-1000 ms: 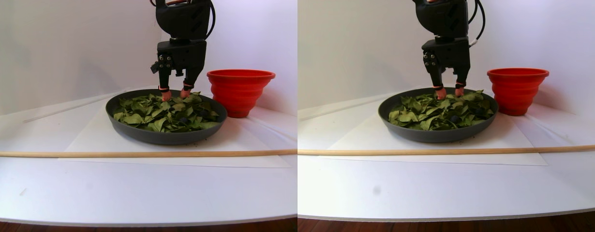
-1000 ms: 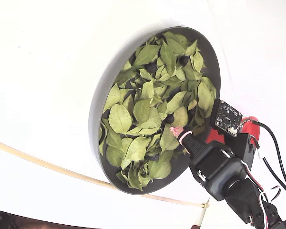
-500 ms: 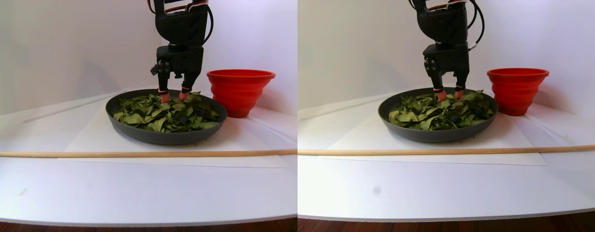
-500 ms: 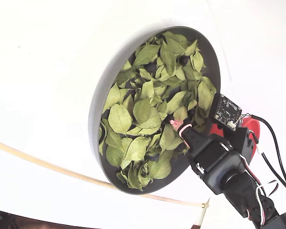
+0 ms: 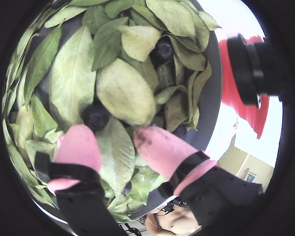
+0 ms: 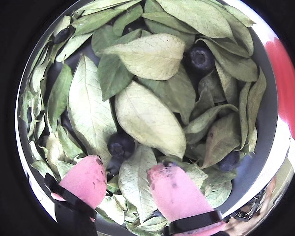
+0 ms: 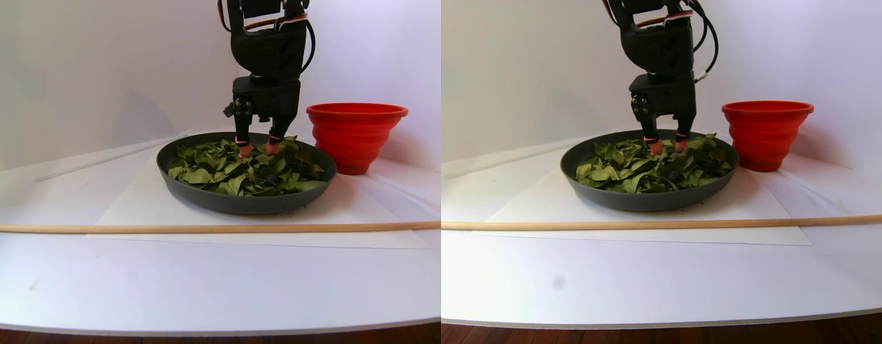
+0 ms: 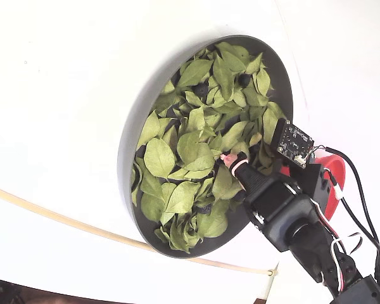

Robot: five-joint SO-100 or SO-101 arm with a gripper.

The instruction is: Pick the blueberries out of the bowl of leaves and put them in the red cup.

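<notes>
The dark grey bowl (image 7: 240, 202) (image 8: 126, 158) is full of light green leaves (image 7: 197, 174) (image 8: 159, 157) (image 5: 125, 91) (image 6: 147, 118). My gripper (image 7: 258, 148) (image 8: 231, 162) (image 5: 115, 142) (image 6: 128, 172) is open, its pink fingertips down on the leaves near the bowl's far rim. One of the blueberries (image 5: 95, 116) (image 6: 121, 144) lies just ahead of the left fingertip, half under a leaf. Another berry (image 5: 163, 49) (image 6: 201, 56) sits further off. The red cup (image 7: 356, 136) (image 8: 332, 174) (image 5: 236, 83) stands beside the bowl, to its right in the stereo pair view.
A thin wooden stick (image 7: 197, 228) (image 8: 50, 215) lies across the white table in front of the bowl. A white paper sheet (image 7: 140, 208) lies under the bowl. The table's front edge (image 7: 197, 326) runs along the bottom. A white wall stands behind.
The open gripper has slid over the leaves toward the bowl's far side, away from the stereo camera and upward in the fixed view. Its fingers stay open with nothing between them.
</notes>
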